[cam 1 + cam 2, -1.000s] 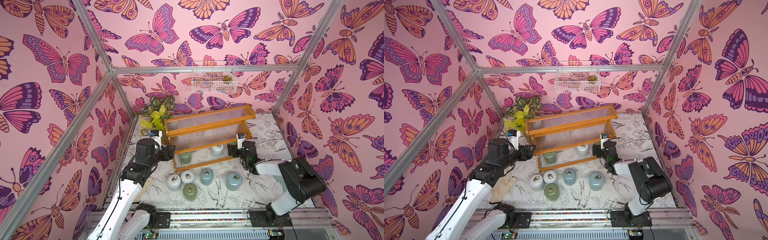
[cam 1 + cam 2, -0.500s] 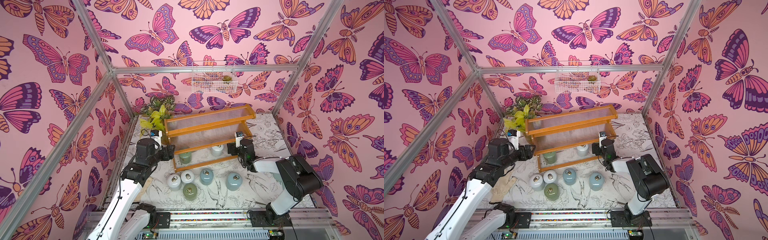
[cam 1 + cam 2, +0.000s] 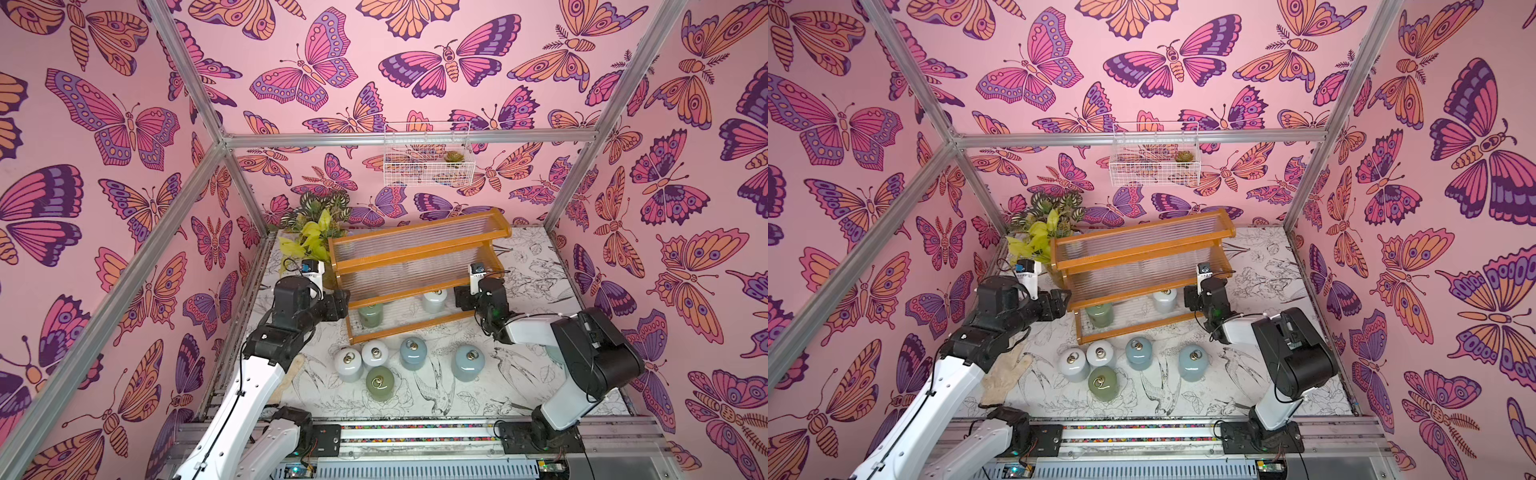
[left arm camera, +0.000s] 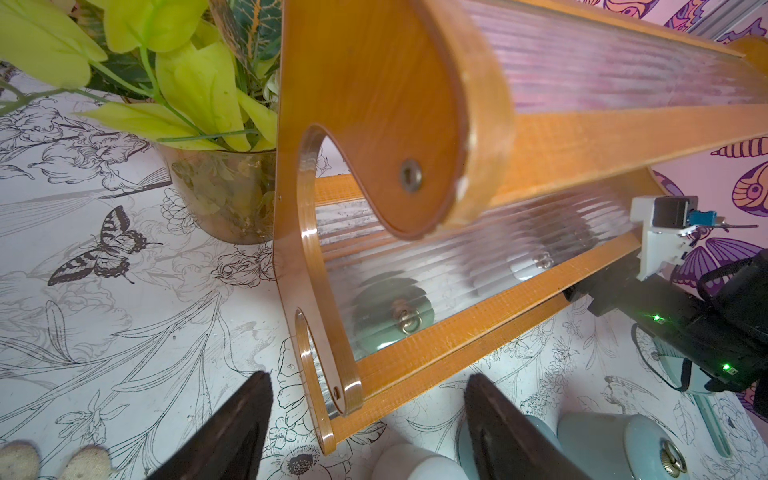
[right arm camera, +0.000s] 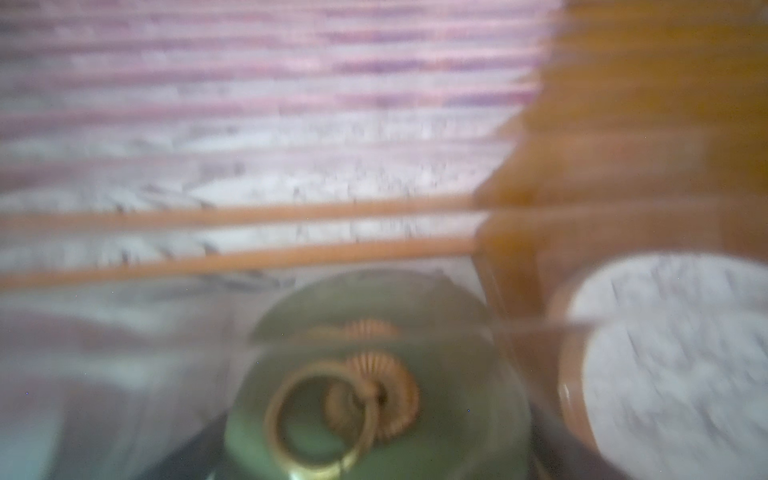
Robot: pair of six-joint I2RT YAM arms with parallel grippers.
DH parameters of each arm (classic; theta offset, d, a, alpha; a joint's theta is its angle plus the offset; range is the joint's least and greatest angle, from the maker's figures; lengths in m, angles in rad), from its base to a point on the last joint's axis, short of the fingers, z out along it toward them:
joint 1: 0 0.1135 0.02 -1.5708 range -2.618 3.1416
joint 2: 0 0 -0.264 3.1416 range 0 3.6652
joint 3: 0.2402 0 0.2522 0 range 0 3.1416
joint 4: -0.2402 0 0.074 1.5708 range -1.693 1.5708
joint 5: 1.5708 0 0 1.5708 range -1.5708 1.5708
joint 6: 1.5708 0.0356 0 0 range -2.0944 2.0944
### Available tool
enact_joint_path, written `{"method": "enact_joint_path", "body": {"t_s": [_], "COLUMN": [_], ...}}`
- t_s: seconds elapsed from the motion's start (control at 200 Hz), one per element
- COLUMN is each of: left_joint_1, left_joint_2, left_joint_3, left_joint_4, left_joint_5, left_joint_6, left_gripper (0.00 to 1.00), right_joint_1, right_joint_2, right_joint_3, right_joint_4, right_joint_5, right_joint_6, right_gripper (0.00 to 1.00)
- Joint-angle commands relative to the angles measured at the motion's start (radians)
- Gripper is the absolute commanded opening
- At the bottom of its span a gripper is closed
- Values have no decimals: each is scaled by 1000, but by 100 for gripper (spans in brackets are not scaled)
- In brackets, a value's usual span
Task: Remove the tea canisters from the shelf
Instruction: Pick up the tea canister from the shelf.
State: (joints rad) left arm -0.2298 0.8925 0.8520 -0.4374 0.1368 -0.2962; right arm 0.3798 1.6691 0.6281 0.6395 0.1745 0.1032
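The shelf (image 3: 415,253) stands at the back of the table, and its two upper tiers hold nothing. On its bottom tier stand a green tea canister (image 3: 371,314) and a white one (image 3: 434,300). Several more canisters stand on the table in front: two white (image 3: 348,364), two blue (image 3: 468,363) and a green one (image 3: 379,383). My right gripper (image 3: 460,297) reaches into the bottom tier's right end. In the blurred right wrist view a green lid with a gold ring (image 5: 374,395) fills the space at its jaws. My left gripper (image 4: 366,376) is open, with the shelf's left end (image 4: 328,415) in front of it.
A glass vase of leaves (image 3: 309,245) stands just behind the shelf's left end. A white wire basket (image 3: 428,162) hangs on the back wall. A beige glove (image 3: 1007,374) lies on the table under the left arm. Butterfly walls close in on both sides.
The right gripper has barely moved at the shelf's right end and its jaws have narrowed. The left arm has hardly moved.
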Motion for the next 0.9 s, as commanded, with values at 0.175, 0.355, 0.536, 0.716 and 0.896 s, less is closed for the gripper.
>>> {"method": "enact_joint_path", "body": {"t_s": [0.175, 0.355, 0.536, 0.716, 0.896], "left_joint_1": [-5, -5, -4, -4, -5], "left_joint_2": [27, 44, 45, 53, 52], "left_joint_3": [27, 30, 17, 22, 33], "left_joint_4": [19, 31, 69, 77, 78], "left_joint_5": [-5, 1, 23, 32, 35], "left_joint_6": [24, 28, 18, 19, 23], "left_gripper": [77, 77, 77, 77, 78], "right_joint_1": [26, 60, 73, 114, 173], "right_joint_2": [-164, -276, -406, -499, -534], "right_joint_3": [-73, -114, -154, -188, -210], "right_joint_4": [-57, -111, -205, -313, -392], "right_joint_5": [77, 150, 195, 239, 302], "right_joint_6": [40, 46, 83, 142, 221], "right_gripper": [46, 46, 46, 46, 46]}}
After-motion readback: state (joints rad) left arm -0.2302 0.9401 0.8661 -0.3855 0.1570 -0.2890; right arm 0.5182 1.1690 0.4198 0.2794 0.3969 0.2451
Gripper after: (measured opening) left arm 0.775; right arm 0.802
